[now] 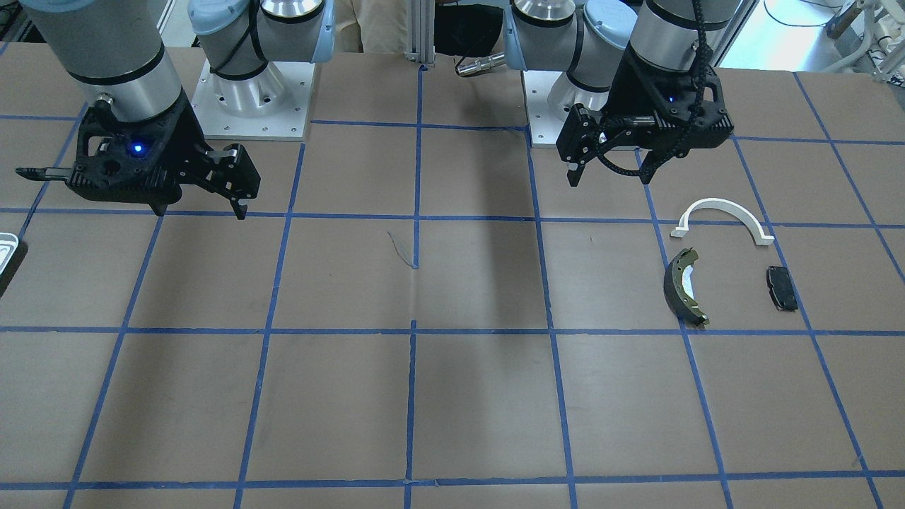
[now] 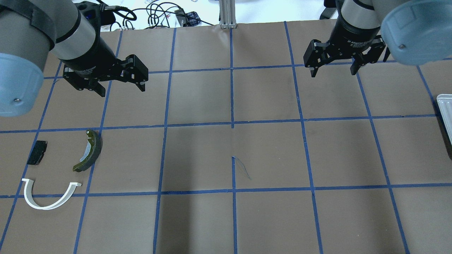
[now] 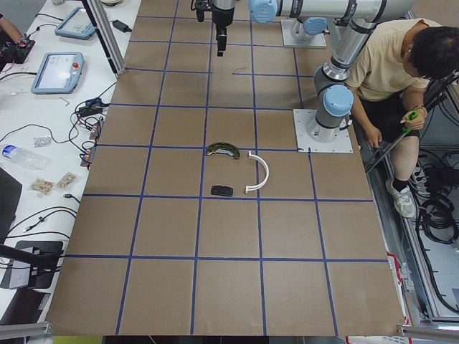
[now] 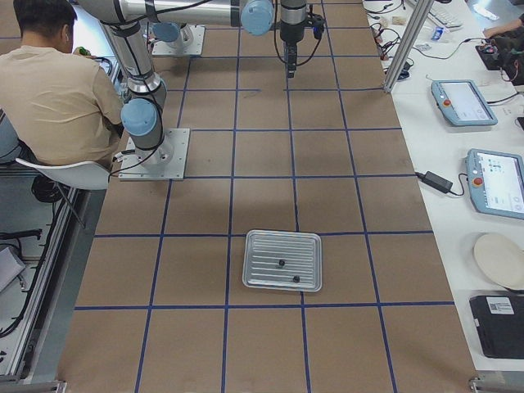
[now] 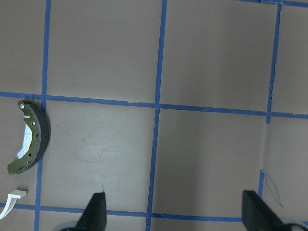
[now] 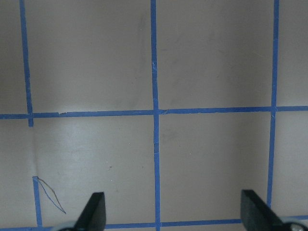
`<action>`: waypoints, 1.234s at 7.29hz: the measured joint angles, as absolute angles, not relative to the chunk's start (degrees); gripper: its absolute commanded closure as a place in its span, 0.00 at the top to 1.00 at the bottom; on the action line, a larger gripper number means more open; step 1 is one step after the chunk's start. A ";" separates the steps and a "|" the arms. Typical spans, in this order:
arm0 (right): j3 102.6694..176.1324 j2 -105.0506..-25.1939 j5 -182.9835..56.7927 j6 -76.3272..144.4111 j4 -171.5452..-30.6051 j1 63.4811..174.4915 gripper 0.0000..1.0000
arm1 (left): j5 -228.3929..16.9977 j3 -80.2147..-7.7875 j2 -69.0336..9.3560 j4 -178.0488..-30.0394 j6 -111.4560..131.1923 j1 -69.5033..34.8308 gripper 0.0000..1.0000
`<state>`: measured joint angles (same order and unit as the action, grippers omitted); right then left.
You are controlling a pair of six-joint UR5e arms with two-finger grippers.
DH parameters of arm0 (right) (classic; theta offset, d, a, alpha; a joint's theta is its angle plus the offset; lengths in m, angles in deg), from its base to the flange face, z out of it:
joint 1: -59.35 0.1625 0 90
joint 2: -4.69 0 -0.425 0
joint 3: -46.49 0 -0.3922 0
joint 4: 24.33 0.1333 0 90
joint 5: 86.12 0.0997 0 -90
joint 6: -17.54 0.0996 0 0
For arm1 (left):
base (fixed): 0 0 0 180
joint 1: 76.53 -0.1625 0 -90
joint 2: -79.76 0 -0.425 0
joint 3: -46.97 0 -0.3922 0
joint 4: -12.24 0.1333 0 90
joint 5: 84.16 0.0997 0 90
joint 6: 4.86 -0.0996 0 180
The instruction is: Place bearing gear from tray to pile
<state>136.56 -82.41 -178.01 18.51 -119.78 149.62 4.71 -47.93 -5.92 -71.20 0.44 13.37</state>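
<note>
The tray [image 4: 262, 246] lies on the brown table at the robot's right end; only its corner shows in the overhead view [image 2: 445, 106] and the front view [image 1: 6, 246]. Two small dark parts [image 4: 281, 263] lie in it, too small to tell apart. The pile sits at the left end: a white arch bracket [image 2: 49, 203], a brake shoe [image 2: 89, 150] and a black pad [image 2: 37, 152]. My left gripper [image 2: 122, 90] hangs open and empty above the table, to the right of the pile. My right gripper [image 2: 333, 73] hangs open and empty, well short of the tray.
Blue tape lines grid the table. The arm bases [image 1: 251, 99] stand at the robot's edge. A person in a beige shirt [image 4: 49, 90] sits behind them. Tablets [image 4: 463, 102] and cables lie on the white side bench.
</note>
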 measured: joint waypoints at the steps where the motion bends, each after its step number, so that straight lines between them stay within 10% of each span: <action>1: 136.57 -82.40 -178.02 18.49 -119.78 149.62 1.00 | 4.81 -48.03 -5.69 -71.27 0.40 13.26 1.00; 9: 136.44 -81.24 -177.93 -0.49 -120.73 134.56 1.00 | 5.76 -46.73 -6.11 -72.65 1.02 11.19 1.00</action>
<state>136.44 -81.24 -177.93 -0.49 -120.73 134.56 5.76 -46.73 -6.11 -72.65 1.02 11.19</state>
